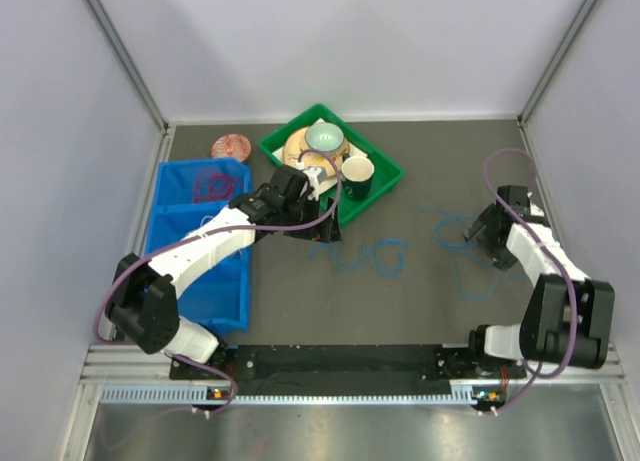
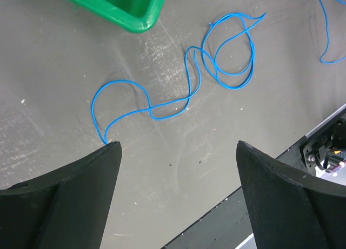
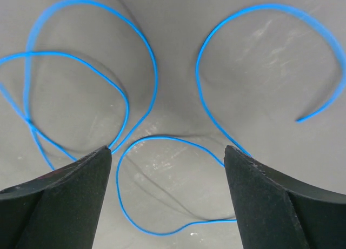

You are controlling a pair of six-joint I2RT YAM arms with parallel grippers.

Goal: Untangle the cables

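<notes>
**Two-arm cell, blue cable laid out on the table.** The left gripper is shown with its jaws spread wide and nothing clasped between them. The blue cable is laid in curves on the table just ahead of the fingers. One stretch is run up to the tip of the left-hand finger, where contact cannot be judged. The green tray is seen further ahead and to the left. The right gripper is likewise held wide open and empty. Loops of blue cable are spread beneath and ahead of it and are hidden behind both fingertips. In the overhead view, a red cable is seen coiled in the blue bin, behind the left gripper.
</notes>
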